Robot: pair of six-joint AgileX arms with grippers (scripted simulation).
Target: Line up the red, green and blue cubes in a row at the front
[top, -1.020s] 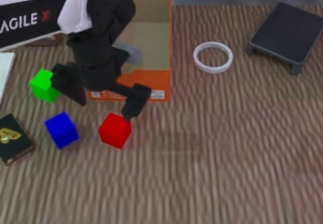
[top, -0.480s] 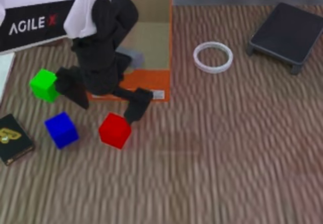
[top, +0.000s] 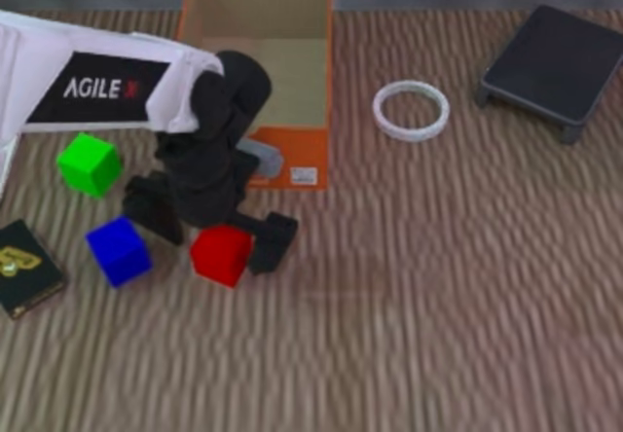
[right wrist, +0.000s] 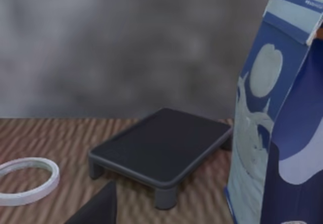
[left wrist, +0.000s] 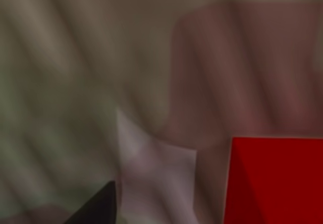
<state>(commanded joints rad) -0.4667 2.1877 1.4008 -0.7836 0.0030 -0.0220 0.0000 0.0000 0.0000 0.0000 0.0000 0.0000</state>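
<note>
Red cube (top: 222,254) between fingers of wide-spread left hand (top: 209,234), ungripped.

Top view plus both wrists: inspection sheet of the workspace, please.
Surface: brown ribbed table.
Job's things: red cube, blue cube and green cube at left, not in a row.
Clutter: open orange cardboard box, white ring, dark tray, black book, blue-and-white carton.
Grippers: left pincer open, straddling the red cube; right pincer not in the top view.
Cables: nothing seen.
Surroundings: grey backdrop.
</note>
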